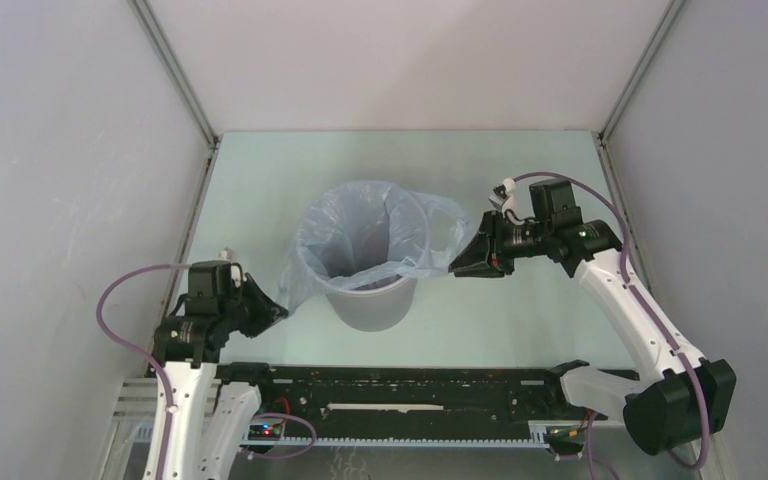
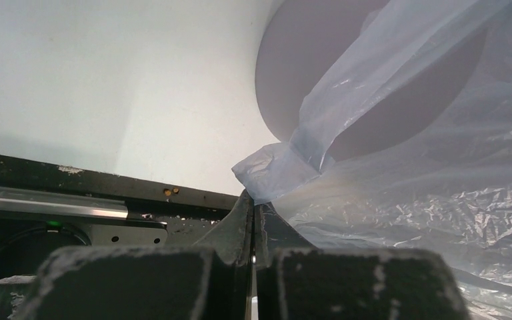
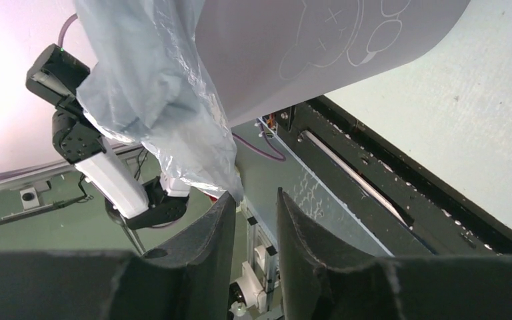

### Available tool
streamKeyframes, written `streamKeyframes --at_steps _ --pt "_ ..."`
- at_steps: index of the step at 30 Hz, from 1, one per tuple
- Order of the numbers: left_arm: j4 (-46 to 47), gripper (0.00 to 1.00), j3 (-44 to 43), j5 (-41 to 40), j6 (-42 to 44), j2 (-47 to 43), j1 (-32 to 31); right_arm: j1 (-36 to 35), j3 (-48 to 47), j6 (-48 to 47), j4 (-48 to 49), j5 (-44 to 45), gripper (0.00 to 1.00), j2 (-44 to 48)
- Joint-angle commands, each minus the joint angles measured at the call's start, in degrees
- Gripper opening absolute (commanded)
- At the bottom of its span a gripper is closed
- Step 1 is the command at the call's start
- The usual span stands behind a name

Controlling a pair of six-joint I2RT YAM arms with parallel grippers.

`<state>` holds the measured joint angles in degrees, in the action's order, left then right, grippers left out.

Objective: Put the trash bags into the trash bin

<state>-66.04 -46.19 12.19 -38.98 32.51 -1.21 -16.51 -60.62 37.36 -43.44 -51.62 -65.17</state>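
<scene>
**A:** What is seen at the left of the top view?

**B:** At the lower left, the left arm (image 1: 192, 335) is bent low over the counter (image 1: 260, 180), with its wrist turned toward the middle of the frame. The left jaws are pressed together. A corner of the trash bag (image 1: 312, 250) is pinched at their tips. In the left wrist view that corner is bunched just above the closed tips.

**A:** Which way is the bag laid?

**B:** Its long axis is stretched from lower left to right. From the pinched corner, the pale-blue film is draped over the near-left rim of the trash bin (image 1: 370, 305). It is sunk inside the bin as a lining and let out over the right rim as a loose loop pointed at the right jaws.

**A:** And the bin?

**B:** It is stood upright on the counter at the centre, with its mouth upward and its grey wall narrowed toward the base.

**A:** What is seen at the right?

**B:** The right arm (image 1: 625, 290) is raised from the lower right, folded at the elbow, and reached leftward toward the bin's right rim. The right jaws are parted, and nothing is clamped between them. In the right wrist view the bag's hanging end is seen just over the tip of one finger (image 3: 213, 230). Whether the film touches that tip cannot be told.
</scene>
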Motion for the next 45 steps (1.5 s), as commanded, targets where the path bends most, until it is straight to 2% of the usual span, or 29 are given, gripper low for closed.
streamKeyframes --at_steps 1,3,5,7,13,15,16,18,20,26,31,36,40,45 --pt "0.65 0.00 2.91 1.54 -2.20 -2.47 -0.19 0.25 -0.43 -0.67 3.30 -3.08 0.42 -0.73" --pt "0.42 0.00 3.13 1.04 -2.58 -3.44 -0.19 0.17 -0.42 1.05 4.88 -3.27 0.63 0.33" --pt "-0.25 0.00 3.10 0.70 -2.70 -3.61 -0.15 -0.18 -0.42 3.31 6.55 -2.78 0.75 1.70" --pt "-0.32 0.00 3.17 1.60 -3.15 -3.57 -0.19 -1.25 -0.32 6.07 8.60 -2.93 0.79 2.41" --pt "1.23 0.00 3.29 3.02 -4.16 -2.90 -0.19 -6.40 3.32 15.87 18.67 0.50 0.79 2.89" --pt "1.24 0.00 3.59 3.21 -3.76 -2.38 -0.19 -6.60 5.21 20.77 21.98 1.62 0.75 2.46" --pt "1.29 0.00 3.67 3.42 -3.66 -2.22 -0.19 -6.60 6.11 22.24 23.20 1.59 0.63 2.51" --pt "1.44 0.00 3.58 3.47 -3.44 -1.99 -0.19 -6.60 6.55 23.13 22.73 1.98 0.47 3.50" --pt "1.27 0.00 3.22 3.30 -3.21 -1.94 -0.19 -6.56 6.80 22.14 20.09 3.21 0.40 5.35" --pt "-2.43 0.00 3.29 -0.02 -1.89 -2.26 -0.19 -4.59 11.54 18.70 19.09 1.01 0.00 6.51" --pt "-5.17 0.00 1.60 -2.87 -1.26 -3.80 -0.19 -2.56 12.81 14.73 19.12 -1.55 0.00 6.23" --pt "-4.39 0.00 2.76 -3.49 -1.01 -3.65 -0.19 -1.99 12.85 8.66 15.04 0.25 0.00 4.37" --pt "4.16 0.00 5.17 -0.96 -1.51 -0.40 -0.19 -2.03 12.82 6.39 18.48 2.01 0.00 -0.18" --pt "15.81 0.00 5.96 3.54 -2.19 8.36 -0.19 -1.87 11.63 7.68 25.11 0.93 0.15 -6.05"
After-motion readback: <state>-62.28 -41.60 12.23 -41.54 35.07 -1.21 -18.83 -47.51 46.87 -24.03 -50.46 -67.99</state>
